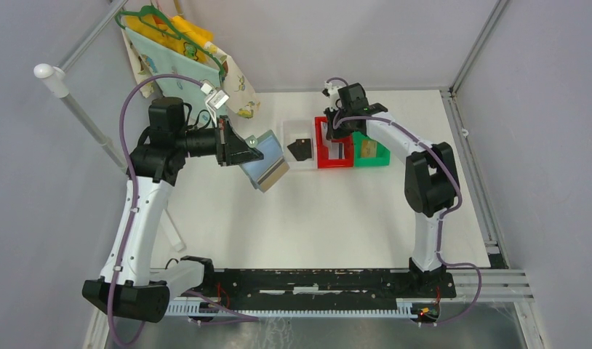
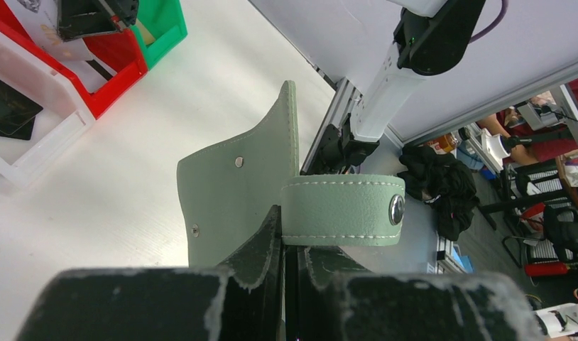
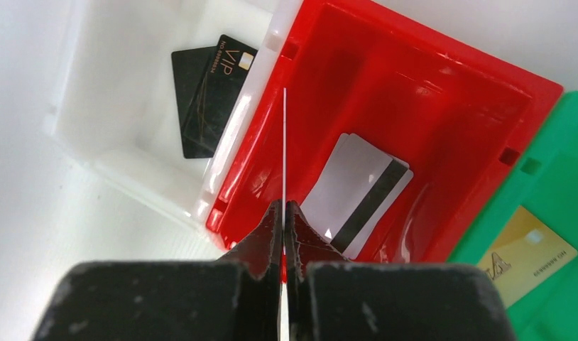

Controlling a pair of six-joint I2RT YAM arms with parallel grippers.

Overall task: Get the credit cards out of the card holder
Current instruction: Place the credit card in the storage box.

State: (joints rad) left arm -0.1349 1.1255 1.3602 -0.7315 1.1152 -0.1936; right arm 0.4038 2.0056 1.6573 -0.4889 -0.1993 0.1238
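My left gripper [image 1: 247, 153] [image 2: 292, 238] is shut on the card holder [image 1: 268, 167] [image 2: 233, 188], a pale grey-green wallet held above the table left of the bins, its snap strap [image 2: 343, 209] curling to the right. My right gripper [image 1: 337, 133] [image 3: 284, 213] is shut on a thin pale credit card [image 3: 284, 142], seen edge-on above the red bin [image 1: 324, 161] [image 3: 428, 50]. Two grey cards with a dark stripe [image 3: 361, 195] lie in that bin. A gold card [image 3: 522, 256] lies in the green bin [image 1: 381, 158] [image 3: 556, 177]. A black VIP card [image 1: 300, 148] [image 3: 209, 92] lies in the white bin [image 1: 305, 166] [image 3: 108, 106].
The three bins stand side by side at the back centre of the white table. A hanger with patterned cloth [image 1: 178, 43] hangs at the back left, behind the left arm. Metal frame rails [image 1: 473, 43] border the table on the right.
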